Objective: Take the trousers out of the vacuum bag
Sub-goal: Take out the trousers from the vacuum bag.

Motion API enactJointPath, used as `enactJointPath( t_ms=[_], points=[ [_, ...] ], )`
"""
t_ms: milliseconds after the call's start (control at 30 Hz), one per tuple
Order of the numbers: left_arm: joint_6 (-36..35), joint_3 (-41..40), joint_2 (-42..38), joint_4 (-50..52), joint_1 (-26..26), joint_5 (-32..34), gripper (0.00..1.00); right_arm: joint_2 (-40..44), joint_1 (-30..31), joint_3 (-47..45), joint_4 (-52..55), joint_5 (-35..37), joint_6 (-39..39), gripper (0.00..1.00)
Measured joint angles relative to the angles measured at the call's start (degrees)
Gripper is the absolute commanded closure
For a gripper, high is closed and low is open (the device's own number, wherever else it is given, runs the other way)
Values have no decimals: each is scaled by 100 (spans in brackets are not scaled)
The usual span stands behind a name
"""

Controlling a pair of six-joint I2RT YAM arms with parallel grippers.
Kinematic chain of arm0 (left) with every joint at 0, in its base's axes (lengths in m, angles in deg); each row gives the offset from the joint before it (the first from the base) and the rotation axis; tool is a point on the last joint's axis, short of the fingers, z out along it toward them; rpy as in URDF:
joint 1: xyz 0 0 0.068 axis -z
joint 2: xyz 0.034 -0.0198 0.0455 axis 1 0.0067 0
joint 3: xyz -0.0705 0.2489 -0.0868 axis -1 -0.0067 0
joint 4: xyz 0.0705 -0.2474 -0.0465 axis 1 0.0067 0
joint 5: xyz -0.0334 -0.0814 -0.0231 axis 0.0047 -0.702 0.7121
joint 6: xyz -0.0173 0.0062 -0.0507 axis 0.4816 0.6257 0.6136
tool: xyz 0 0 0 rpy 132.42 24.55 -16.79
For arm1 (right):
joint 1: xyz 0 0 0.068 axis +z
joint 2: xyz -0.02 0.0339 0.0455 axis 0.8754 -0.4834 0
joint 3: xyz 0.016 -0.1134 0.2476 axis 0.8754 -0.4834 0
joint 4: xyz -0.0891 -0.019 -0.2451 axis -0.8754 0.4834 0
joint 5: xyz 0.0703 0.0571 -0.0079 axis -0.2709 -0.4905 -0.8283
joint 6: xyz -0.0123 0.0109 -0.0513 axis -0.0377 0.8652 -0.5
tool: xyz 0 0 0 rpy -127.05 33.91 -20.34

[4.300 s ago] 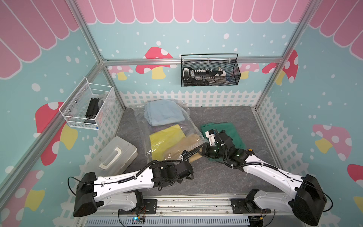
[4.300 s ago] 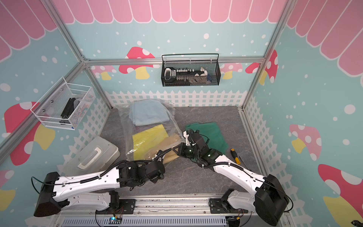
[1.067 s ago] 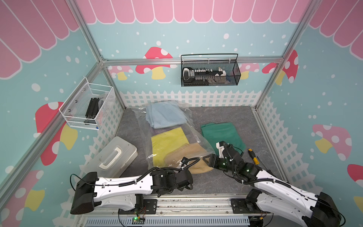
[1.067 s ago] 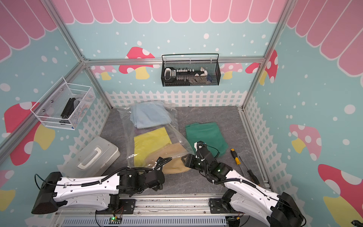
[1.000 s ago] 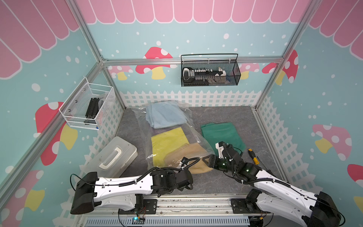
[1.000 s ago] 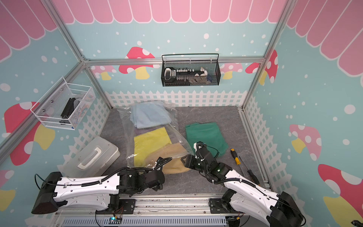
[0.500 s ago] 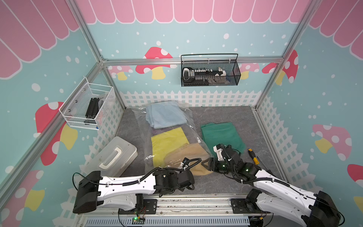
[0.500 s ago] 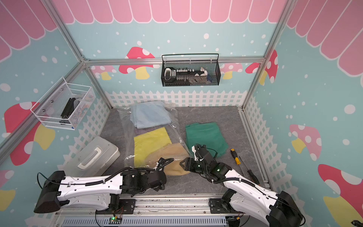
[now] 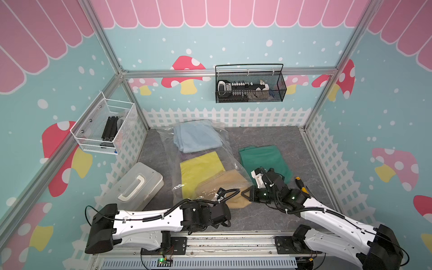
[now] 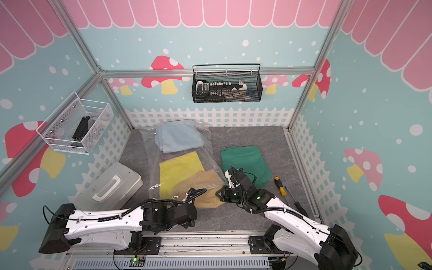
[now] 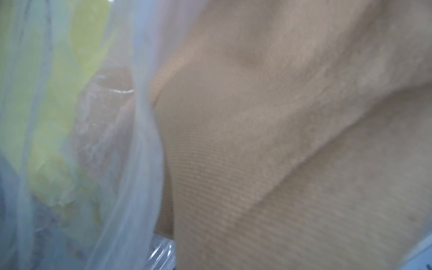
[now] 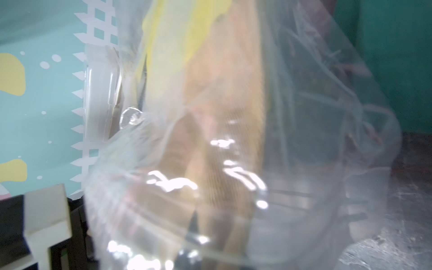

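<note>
Grey mat (image 9: pixel 268 135) floors a booth with teal mushroom-print walls and white picket trim. Two arms lie low from the front rail. The left arm (image 9: pixel 149 217) stretches along the front, its wrist turned toward the mouth of the vacuum bag (image 9: pixel 230 152). The left gripper is hidden beneath that wrist in both top views; it is clenched, on what I cannot tell, and its wrist camera sees tan cloth, yellow cloth and bag film. The right arm (image 9: pixel 327 215) reaches inward and to the left. The right gripper (image 9: pixel 246 193) is clamped tight at the edge of the tan trousers (image 9: pixel 224 187); whether it pinches cloth or film cannot be told. Five trousers in all. Four are in the bag: the light blue trousers (image 9: pixel 196 138), a sliver of the purple trousers (image 9: pixel 187 154), the yellow trousers (image 9: pixel 198 168) and the tan pair, whose near end pokes from the mouth. The dark green trousers (image 9: pixel 264 159) lie outside on the mat, just right of the bag. One translucent box (image 9: pixel 133 184), two screwdrivers (image 10: pixel 279 187), two wall baskets (image 9: pixel 250 86).
</note>
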Motion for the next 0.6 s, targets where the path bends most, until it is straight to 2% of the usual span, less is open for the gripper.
enactJointPath(
  t_ms=[400, 600],
  points=[
    [-101, 903, 109, 868, 535, 2, 100, 7, 0, 1174, 1515, -350, -1139, 95],
    [-258, 1510, 55, 1307, 708, -28, 100, 35, 0, 1860, 2194, -815, -1829, 97]
  ],
)
